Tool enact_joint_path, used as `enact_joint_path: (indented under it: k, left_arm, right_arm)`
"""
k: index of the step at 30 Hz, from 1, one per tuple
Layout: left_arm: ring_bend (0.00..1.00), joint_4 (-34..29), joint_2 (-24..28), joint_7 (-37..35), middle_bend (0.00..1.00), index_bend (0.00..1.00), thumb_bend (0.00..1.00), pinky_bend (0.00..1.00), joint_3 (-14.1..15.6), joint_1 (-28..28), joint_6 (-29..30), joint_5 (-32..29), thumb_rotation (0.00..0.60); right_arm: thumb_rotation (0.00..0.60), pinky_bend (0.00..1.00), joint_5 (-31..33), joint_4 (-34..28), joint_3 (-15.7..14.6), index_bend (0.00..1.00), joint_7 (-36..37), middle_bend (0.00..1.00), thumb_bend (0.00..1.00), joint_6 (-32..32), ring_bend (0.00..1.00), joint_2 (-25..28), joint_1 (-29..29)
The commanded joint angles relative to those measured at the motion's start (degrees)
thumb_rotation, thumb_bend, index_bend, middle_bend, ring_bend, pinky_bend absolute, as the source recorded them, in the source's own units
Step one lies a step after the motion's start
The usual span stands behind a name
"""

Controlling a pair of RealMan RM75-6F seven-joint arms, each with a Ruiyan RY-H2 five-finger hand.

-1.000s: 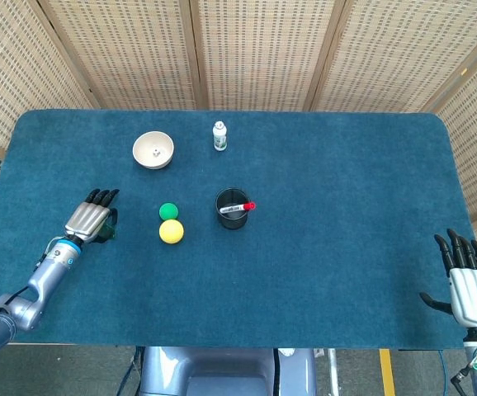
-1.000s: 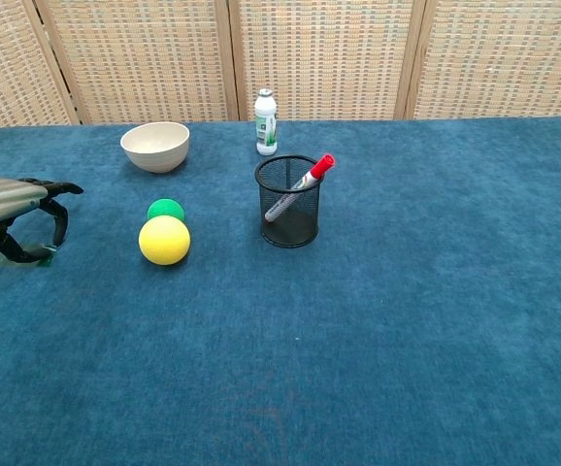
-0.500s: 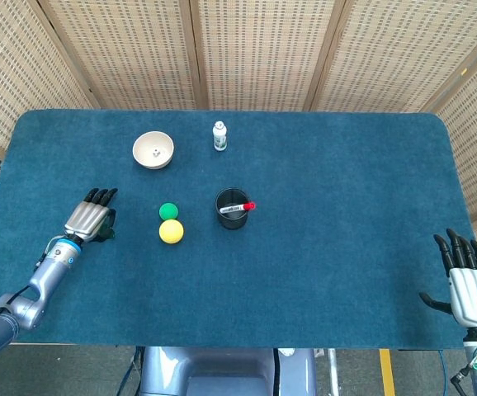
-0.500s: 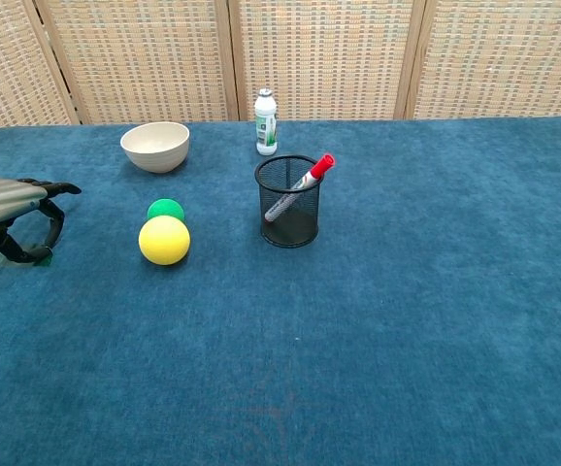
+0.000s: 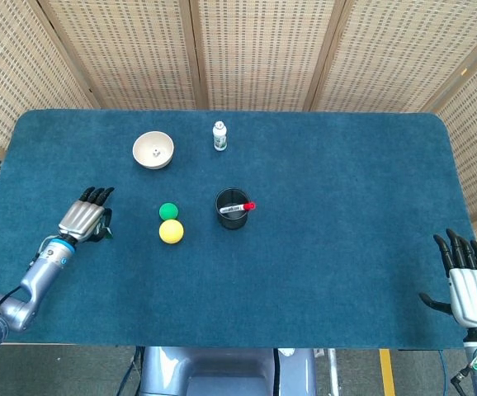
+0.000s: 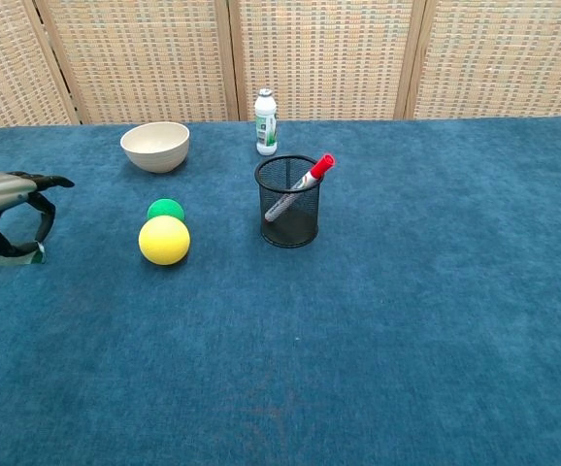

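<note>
- Your left hand (image 5: pixel 83 219): at the table's left side, palm down, fingers curled downward around a small green-and-clear object (image 6: pixel 14 256) that rests on the dark blue felt-covered table (image 5: pixel 346 181). Whether the fingers actually clamp it, you cannot tell.
- Cream round ceramic bowl (image 5: pixel 153 150): upright, toward the far edge, well apart from your left hand.
- Small green ball (image 5: pixel 168 211): near the table's middle, touching the ball in front of it.
- Larger yellow ball (image 5: pixel 171 232): just in front of the green ball, the nearest loose item to your left hand.
- Small white plastic bottle with a green label (image 5: pixel 219 136): upright, right of the bowl.
- Black wire-mesh pen cup (image 5: pixel 231 209): upright, right of the two balls.
- Grey marker with a red cap (image 6: pixel 300 187): leaning inside the mesh cup, cap end above the rim.
- Your right hand (image 5: pixel 470 283): at the table's near right corner, fingers straight and apart, holding nothing, well apart from every item.
</note>
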Motion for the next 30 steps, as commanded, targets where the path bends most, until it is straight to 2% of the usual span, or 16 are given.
enact_joint_path:
  k: [1,9,18,26,28,29,30]
  left_arm:
    - [0.0,-1.75,2.88,-1.79,0.0,0.73,0.56,0.0,0.72,1.14,1.86,0.89,0.6]
    - [0.0,-0.34,7.53,-5.82,0.0,0.73,0.56,0.0,1.54,3.71,2.07,0.22,0.6]
    - [0.0,4.38,8.98,-13.09,0.0,0.73,0.56,0.0,1.01,5.77,2.64,-0.65,0.6]
    - [0.0,0.34,13.0,-20.21,0.0,0.73,0.55,0.0,-0.94,6.77,9.13,0.08,0.6]
    - [0.0,-2.57,14.65,-20.46,0.0,0.65,0.54,0.0,-1.3,7.12,10.57,0.19,0.6]
    - [0.0,-4.23,15.49,-20.54,0.0,0.57,0.51,0.0,-1.54,7.34,11.29,0.13,0.6]
    - [0.0,-6.87,16.84,-20.34,0.0,0.39,0.44,0.0,-1.81,7.71,12.06,-0.03,0.6]
  right_arm:
    - [0.6,0.0,-0.1,0.0,-0.05,0.0,-0.04,0.0,0.0,-0.04,0.0,-0.03,0.04]
    - [0.6,0.0,-0.66,-0.39,-0.39,0.0,-1.11,0.0,0.0,0.02,0.0,-0.31,0.13]
    - [0.6,0.0,-1.1,-0.87,-0.55,0.0,-1.71,0.0,0.0,0.35,0.0,-0.37,0.06]
    - [0.6,0.0,-1.71,-1.3,-0.6,0.0,-0.96,0.0,0.0,0.97,0.0,0.12,-0.18]
    - [0.6,0.0,-1.87,-1.4,-0.61,0.0,-0.62,0.0,0.0,1.16,0.0,0.31,-0.27]
    - [0.6,0.0,-1.95,-1.44,-0.6,0.0,-0.44,0.0,0.0,1.26,0.0,0.39,-0.31]
    - [0.6,0.0,-2.04,-1.49,-0.6,0.0,-0.2,0.0,0.0,1.38,0.0,0.51,-0.38]
